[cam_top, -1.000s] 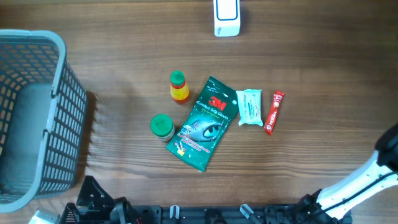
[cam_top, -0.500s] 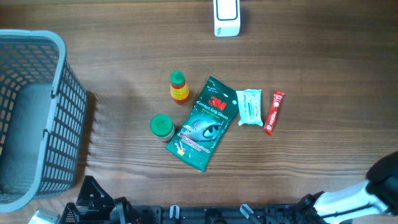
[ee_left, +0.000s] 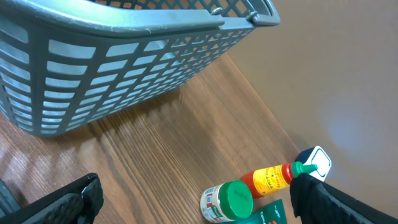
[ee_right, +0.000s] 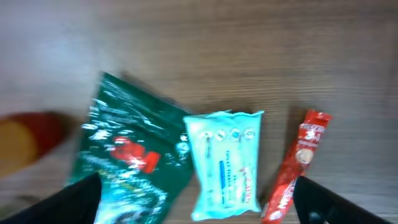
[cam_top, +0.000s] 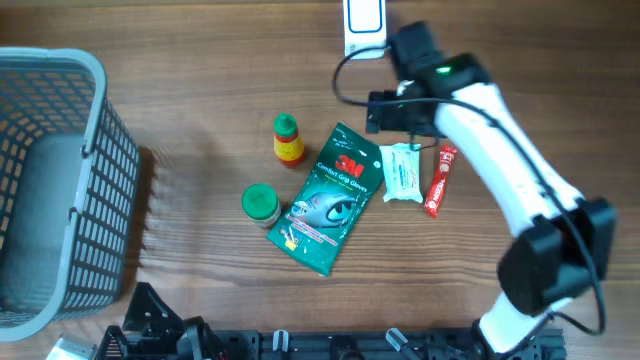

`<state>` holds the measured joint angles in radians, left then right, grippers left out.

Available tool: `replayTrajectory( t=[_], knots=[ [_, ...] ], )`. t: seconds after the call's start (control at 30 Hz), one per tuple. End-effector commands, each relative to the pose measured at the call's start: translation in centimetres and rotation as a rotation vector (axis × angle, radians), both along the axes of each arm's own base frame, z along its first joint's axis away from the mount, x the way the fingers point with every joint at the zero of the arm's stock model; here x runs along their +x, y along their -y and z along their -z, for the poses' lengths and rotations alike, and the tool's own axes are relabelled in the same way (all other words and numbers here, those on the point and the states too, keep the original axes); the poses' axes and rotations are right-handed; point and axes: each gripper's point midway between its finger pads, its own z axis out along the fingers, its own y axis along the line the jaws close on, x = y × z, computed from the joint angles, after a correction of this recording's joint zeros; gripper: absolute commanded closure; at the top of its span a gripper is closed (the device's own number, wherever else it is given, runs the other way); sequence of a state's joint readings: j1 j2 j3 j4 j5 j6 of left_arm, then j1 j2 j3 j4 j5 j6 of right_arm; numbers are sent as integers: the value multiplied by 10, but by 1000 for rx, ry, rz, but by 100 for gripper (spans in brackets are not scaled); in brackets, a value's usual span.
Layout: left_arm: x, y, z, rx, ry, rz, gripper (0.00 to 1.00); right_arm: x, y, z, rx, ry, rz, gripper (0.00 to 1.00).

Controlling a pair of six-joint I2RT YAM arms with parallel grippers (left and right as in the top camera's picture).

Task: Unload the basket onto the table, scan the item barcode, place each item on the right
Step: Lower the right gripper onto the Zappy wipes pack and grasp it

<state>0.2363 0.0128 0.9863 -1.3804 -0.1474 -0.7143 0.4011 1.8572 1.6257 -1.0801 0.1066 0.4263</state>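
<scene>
Hovering right gripper (ee_right: 199, 202): wide (nothing held), near one pale-blue plastic wipes sachet (ee_right: 224, 165)
Left gripper (ee_left: 202, 202): jaws wide
Green-capped bottles (cam_top: 261, 203): two
Green plastic glove packet (cam_top: 328, 198): one
Red stick sachet (cam_top: 440, 180): one

A: What's laid out for scanning?

B: A green 3M packet (cam_top: 332, 197) lies flat, printed face up, its long axis running from 1 to 7 o'clock. Just beside it at 3 o'clock is a pale teal wipes pack (cam_top: 402, 172), and at 3 o'clock of that, a slim red sachet (cam_top: 440, 180).

A: And the containers?

B: A green-lidded jar (cam_top: 260, 203) is just beside the packet at 9 o'clock, a yellow bottle (cam_top: 287, 139) with a green cap at 11. The white scanner (cam_top: 362, 30) sits well apart at 12.
</scene>
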Motion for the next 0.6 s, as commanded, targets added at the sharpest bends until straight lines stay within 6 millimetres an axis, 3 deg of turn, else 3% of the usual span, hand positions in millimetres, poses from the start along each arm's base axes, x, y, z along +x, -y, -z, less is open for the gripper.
replayTrajectory(
  t=[0.0,0.13,0.33,0.4,0.47,0.57],
  knots=[
    [-1,1,-1,1,11,4,0,-5,9,44,-179,-88,-22,13],
    [-1,1,-1,1,11,5,0,-33,13,96,-228,-275,-43,18],
    [-1,1,-1,1,11,5,0,-54,23,138,-242,-304,-44,18],
    [-1,1,-1,1,11,4,0,-54,24,145,-237,-292,-44,18],
    [-1,1,-1,1,11,4,0,-52,28,146,-264,-274,-40,32],
    [-1,1,-1,1,11,4,0,-60,35,144,-297,-306,-37,36]
  ],
)
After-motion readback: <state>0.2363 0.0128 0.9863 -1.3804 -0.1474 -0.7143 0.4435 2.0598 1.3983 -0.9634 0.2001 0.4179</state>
